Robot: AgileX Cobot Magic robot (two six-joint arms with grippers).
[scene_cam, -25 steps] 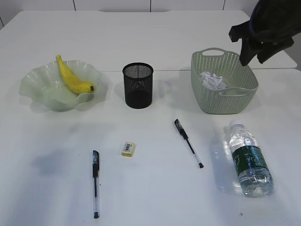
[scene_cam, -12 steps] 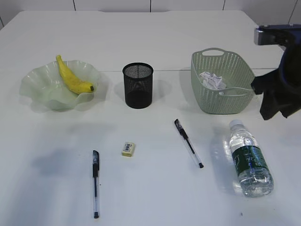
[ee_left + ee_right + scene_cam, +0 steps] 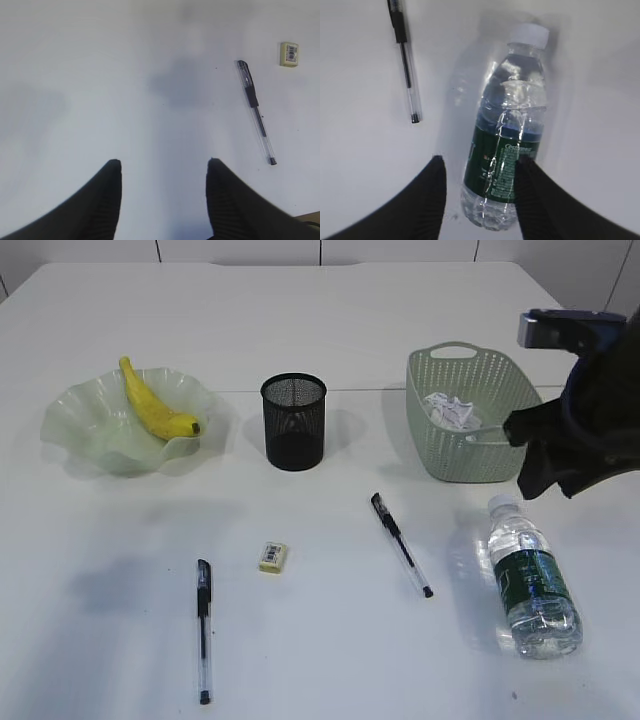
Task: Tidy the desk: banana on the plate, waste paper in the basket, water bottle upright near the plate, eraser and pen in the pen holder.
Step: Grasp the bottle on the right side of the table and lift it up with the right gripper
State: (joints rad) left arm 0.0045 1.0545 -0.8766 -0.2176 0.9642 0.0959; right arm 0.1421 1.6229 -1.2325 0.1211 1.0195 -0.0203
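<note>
The banana [image 3: 155,406] lies in the wavy green plate [image 3: 70,425] at the left of the desk [image 3: 320,330]. The waste paper [image 3: 452,410] sits inside the basket [image 3: 478,445]. On its side at the front right lies the water bottle [image 3: 530,578] [image 3: 507,145], cap toward the basket. My right gripper [image 3: 545,480] [image 3: 480,162] hangs open above it, jaws either side of its label end. The eraser [image 3: 272,556] [image 3: 289,53] and two pens [image 3: 203,625] [image 3: 402,545] lie on the desk. My left gripper [image 3: 165,162] is open over bare desk.
The black mesh pen holder [image 3: 293,422] stands between plate and basket. In the left wrist view one pen [image 3: 256,110] lies right of the jaws; in the right wrist view the other pen [image 3: 405,65] lies left of the bottle.
My right arm has come from above the basket's far right corner down and toward the front, ending over the lying water bottle. Nothing on the desk has moved.
</note>
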